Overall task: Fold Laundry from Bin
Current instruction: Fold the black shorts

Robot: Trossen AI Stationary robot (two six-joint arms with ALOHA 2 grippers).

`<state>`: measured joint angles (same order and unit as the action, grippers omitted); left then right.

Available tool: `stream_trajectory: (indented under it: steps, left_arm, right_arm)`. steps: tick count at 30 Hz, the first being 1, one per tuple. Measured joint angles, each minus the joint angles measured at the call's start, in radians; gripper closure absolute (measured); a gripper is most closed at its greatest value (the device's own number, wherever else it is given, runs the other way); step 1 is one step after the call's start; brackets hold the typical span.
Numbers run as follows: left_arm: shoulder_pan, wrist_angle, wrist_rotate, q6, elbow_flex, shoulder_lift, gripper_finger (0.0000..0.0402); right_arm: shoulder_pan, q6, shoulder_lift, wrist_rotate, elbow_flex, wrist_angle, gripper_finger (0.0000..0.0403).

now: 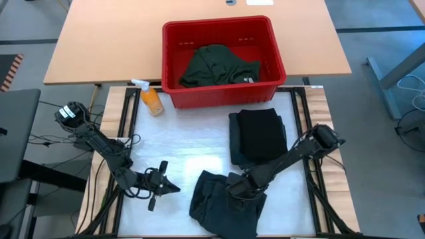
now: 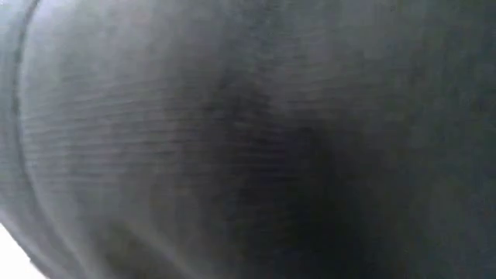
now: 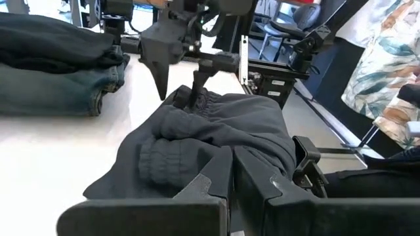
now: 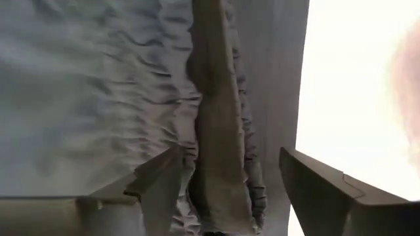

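I take the red bin [image 1: 222, 61] as my landmark. It stands at the far side of the work surface, and a dark green garment [image 1: 216, 66] lies bunched inside it.

Just beside the bin's left front corner an orange spray bottle [image 1: 151, 98] stands on the white mat [image 1: 179, 139].

In front of the bin, toward its right half, I see a folded black garment [image 1: 257, 136] lying on top of folded blue jeans.

Nearer to me than that, well in front of the bin's middle, a crumpled dark garment [image 1: 222, 199] lies in a heap at the mat's near edge.

The right gripper [image 1: 237, 188] is down on this heap. In the right wrist view its two fingers [image 4: 164, 180] stand apart, either side of a ridged fold of cloth; I cannot tell if either finger touches it. The left wrist view shows the same gripper with one finger tip against the elastic band of the cloth.

The left gripper [image 1: 163, 188] waits well in front of the bin's left corner, low over bare mat and apart from the heap; its fingers are together with nothing between them.

The low view is filled by dark ribbed cloth right against the lens.

A person's patterned sleeve [image 3: 384, 59] shows beyond the table in the left wrist view.
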<state>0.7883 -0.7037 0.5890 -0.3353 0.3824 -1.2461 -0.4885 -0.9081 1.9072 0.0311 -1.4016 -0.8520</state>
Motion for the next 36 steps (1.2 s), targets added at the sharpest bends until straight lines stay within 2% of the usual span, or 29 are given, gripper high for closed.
stream_trajectory:
  steps: [12,18,23,26,29,32,36]
  left_arm:
    - [0.000,0.022,0.001,-0.013,0.000,0.000,0.0402]
    - [0.000,0.035,0.001,-0.024,0.000,0.000,0.0402]
    - [0.000,0.035,-0.002,-0.026,0.000,0.000,0.0402]
    - [0.000,0.036,-0.001,-0.028,0.000,0.000,0.0402]
    - [0.000,0.035,-0.002,-0.028,0.000,0.000,0.0402]
    - [0.000,0.036,-0.002,-0.027,0.000,0.000,0.0402]
    - [0.000,0.036,-0.001,-0.028,0.000,0.000,0.0402]
  right_arm:
    - [0.028,0.056,0.131,-0.083,-0.006,-0.032,0.0060]
    - [0.045,0.117,0.202,-0.144,-0.010,-0.006,0.0057]
    - [0.048,0.175,0.216,-0.167,-0.009,0.051,0.0073]
    - [0.047,0.185,0.217,-0.166,-0.008,0.100,0.0099]
    - [0.047,0.193,0.217,-0.167,-0.005,0.171,0.0145]
    - [0.043,0.206,0.215,-0.169,-0.002,0.255,0.0218]
    - [0.046,0.213,0.194,-0.169,0.001,0.309,0.0345]
